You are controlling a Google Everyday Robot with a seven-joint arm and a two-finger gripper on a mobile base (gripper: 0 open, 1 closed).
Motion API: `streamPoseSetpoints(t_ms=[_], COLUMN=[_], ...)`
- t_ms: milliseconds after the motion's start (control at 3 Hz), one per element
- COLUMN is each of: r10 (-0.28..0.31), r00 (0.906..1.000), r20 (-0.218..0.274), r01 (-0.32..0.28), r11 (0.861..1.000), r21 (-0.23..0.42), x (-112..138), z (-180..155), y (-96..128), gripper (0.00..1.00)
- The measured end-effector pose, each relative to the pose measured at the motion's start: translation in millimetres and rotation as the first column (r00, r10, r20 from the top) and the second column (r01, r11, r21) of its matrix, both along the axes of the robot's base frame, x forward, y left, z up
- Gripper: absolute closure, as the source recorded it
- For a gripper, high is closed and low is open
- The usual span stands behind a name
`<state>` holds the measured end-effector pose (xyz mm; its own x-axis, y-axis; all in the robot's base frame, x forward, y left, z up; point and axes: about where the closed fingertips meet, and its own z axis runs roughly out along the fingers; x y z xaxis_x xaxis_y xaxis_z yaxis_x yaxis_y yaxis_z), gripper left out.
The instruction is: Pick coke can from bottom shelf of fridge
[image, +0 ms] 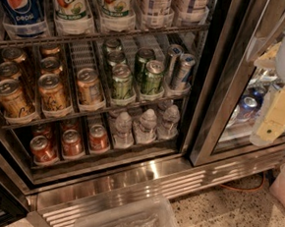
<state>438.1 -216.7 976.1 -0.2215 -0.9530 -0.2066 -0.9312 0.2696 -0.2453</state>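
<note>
The fridge [218, 92] stands open with a shiny steel frame and dark wire racks. On the bottom shelf [104, 159] several red coke cans stand in lanes at the left, the front ones at the left [42, 149], middle [72, 143] and right [98, 137]. My gripper [275, 118], a cream-coloured piece on a white arm, hangs at the far right in front of the glass door, well away from the cans and level with the lower racks.
Small water bottles [145, 126] stand right of the coke cans. Orange-gold cans [50, 91] and green cans [121, 82] fill the rack above; more cans [20, 2] stand higher. A clear plastic bin [129, 223] lies on the floor in front. The glass door [251, 109] at right is closed.
</note>
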Motion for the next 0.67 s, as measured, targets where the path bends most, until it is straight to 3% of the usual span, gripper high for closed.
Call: streamPoseSetpoints(t_ms=[667], r10=[0.025], r00=[0.9997], r20=[0.005], r01=[-0.025], r11=[0.999], r21=[0.024], x=[-9.0], z=[-14.1], y=[3.7], gripper=[0.0])
